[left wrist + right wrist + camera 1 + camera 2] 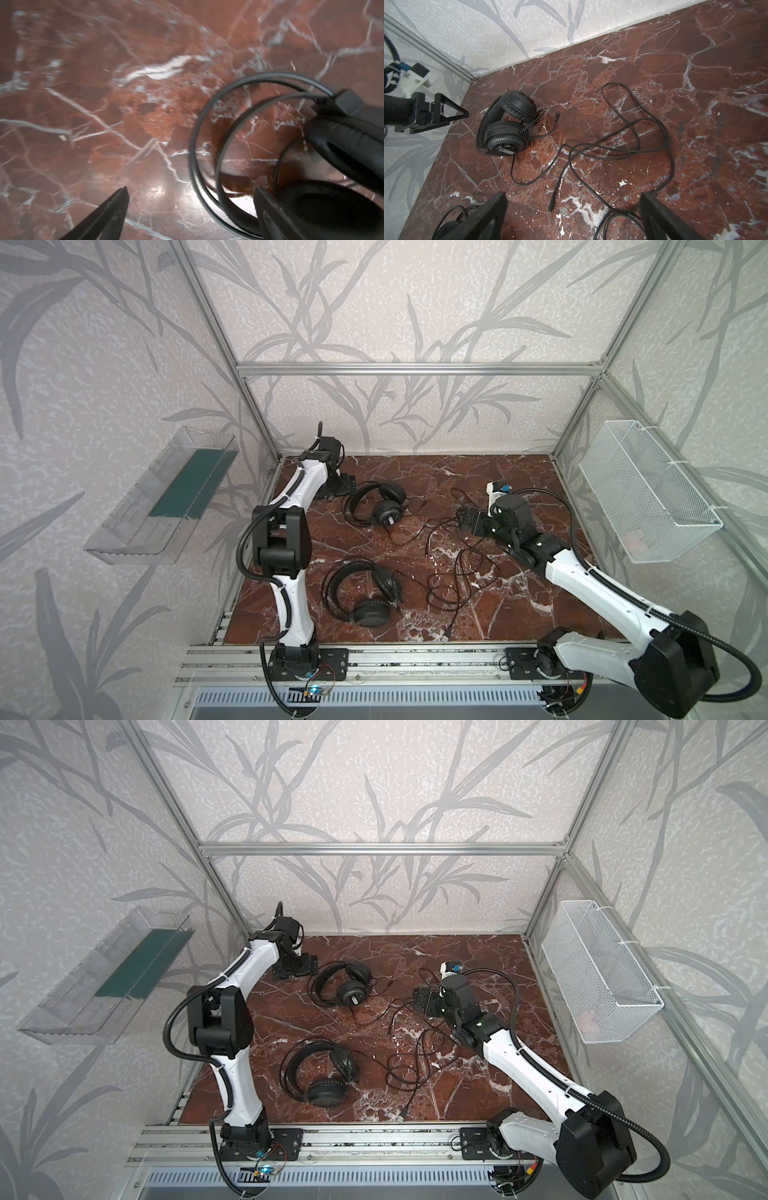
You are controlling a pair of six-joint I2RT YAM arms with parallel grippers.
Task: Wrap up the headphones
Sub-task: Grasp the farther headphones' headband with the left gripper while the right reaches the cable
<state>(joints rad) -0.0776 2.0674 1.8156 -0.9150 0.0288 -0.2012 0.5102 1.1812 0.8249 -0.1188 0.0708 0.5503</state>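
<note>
Two black headphones lie on the red marble table in both top views. The far headphones (380,506) (347,986) (506,124) rest near the back left, the near headphones (365,597) (322,1077) toward the front. Their thin black cables (457,568) (633,133) sprawl tangled across the middle. My left gripper (348,487) (309,966) (191,199) is open and low beside the far headphones' headband (207,135), whose wires lie just inside one finger. My right gripper (464,517) (422,1003) (573,199) is open above a jack plug (551,202) and cable loops, holding nothing.
A clear plastic bin (166,497) hangs on the left wall and a white mesh basket (648,489) on the right wall. Aluminium rails (395,655) run along the table's front edge. A cable plug (446,637) lies near that edge.
</note>
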